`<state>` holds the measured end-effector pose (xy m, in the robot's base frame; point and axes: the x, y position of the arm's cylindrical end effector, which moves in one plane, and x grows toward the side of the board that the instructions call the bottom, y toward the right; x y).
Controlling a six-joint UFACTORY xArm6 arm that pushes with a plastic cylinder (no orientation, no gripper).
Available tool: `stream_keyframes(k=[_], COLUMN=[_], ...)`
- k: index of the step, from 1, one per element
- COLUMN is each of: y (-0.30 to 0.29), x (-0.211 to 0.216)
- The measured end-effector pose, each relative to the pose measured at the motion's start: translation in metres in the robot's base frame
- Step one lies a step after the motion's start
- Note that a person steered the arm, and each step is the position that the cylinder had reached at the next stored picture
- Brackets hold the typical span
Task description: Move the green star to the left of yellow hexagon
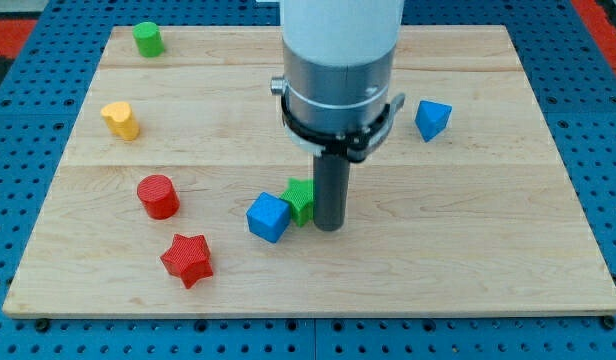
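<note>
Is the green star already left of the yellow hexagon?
No. The green star sits mid-board beside my tip, about level from left to right with the yellow hexagon, which is hidden behind my arm.

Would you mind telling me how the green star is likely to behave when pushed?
The green star looks rigid with a flat base, so it should slide rather than roll. My tip sits at its right; the blue cube seems to touch its left, so both probably move together, perhaps twisting.
</note>
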<state>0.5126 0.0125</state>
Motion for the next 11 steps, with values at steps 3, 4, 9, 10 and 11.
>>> stream_keyframes(k=[3,4,9,10,11], y=[-0.019,-0.052,-0.103,-0.053,-0.011], x=[0.005,0.020,-0.103,-0.100,-0.089])
